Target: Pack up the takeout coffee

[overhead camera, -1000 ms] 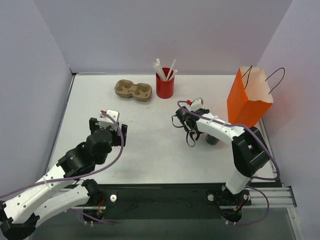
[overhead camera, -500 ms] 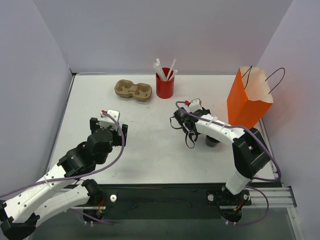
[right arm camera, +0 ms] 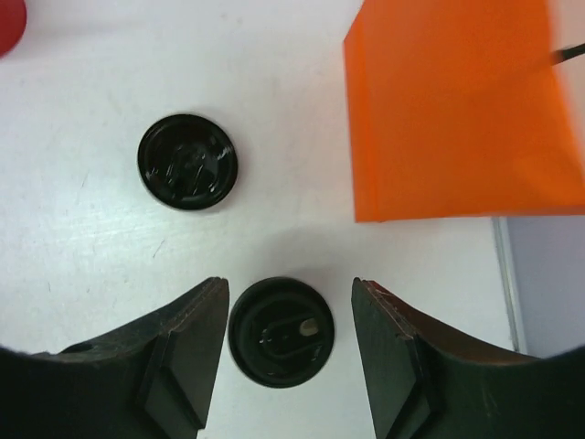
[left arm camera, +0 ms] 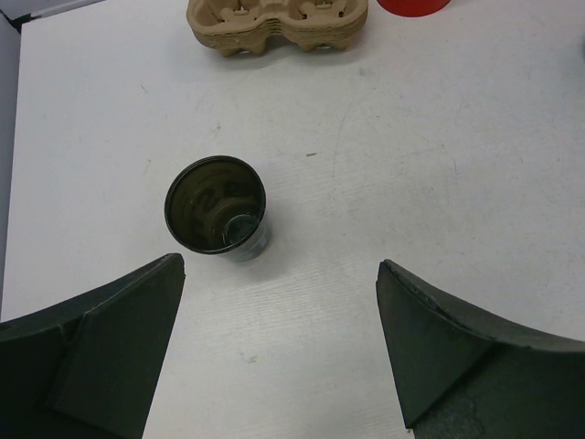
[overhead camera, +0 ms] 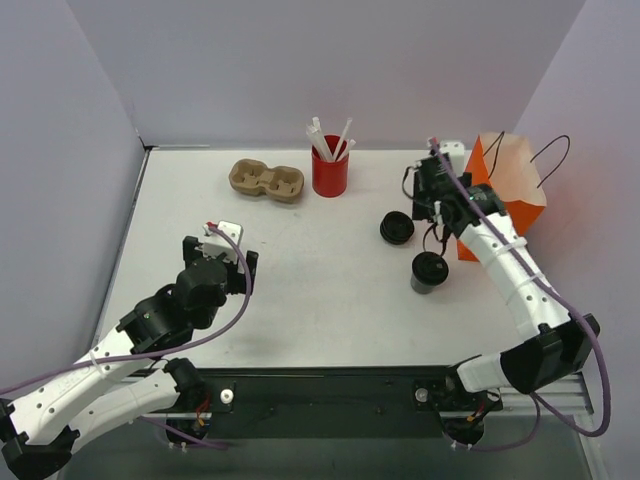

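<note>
A lidless dark cup [left arm camera: 217, 206] stands upright on the table ahead of my left gripper [left arm camera: 281, 265], left of its centre line. That gripper [overhead camera: 218, 255] is wide open and empty, and in the top view it hides this cup. A lidded dark cup [overhead camera: 429, 271] stands near the orange bag [overhead camera: 500, 190]. My right gripper [overhead camera: 428, 200] hangs open well above the table beside the bag. In the right wrist view the lidded cup [right arm camera: 281, 331] shows far below between the fingers, untouched by the right gripper [right arm camera: 289, 283]. A lower dark round piece [overhead camera: 397, 229] lies left of it; cup or lid, I cannot tell.
The tan two-hole carrier [overhead camera: 267, 181] and a red cup of white straws [overhead camera: 330, 170] stand at the back. The orange bag [right arm camera: 457, 110] stands upright at the right edge with its black handles up. Grey walls close in the left, back and right sides.
My right arm has risen and swung back right toward the bag with its jaws opened wider. The low dark round piece now lies uncovered where that gripper was. The left arm has barely moved.
</note>
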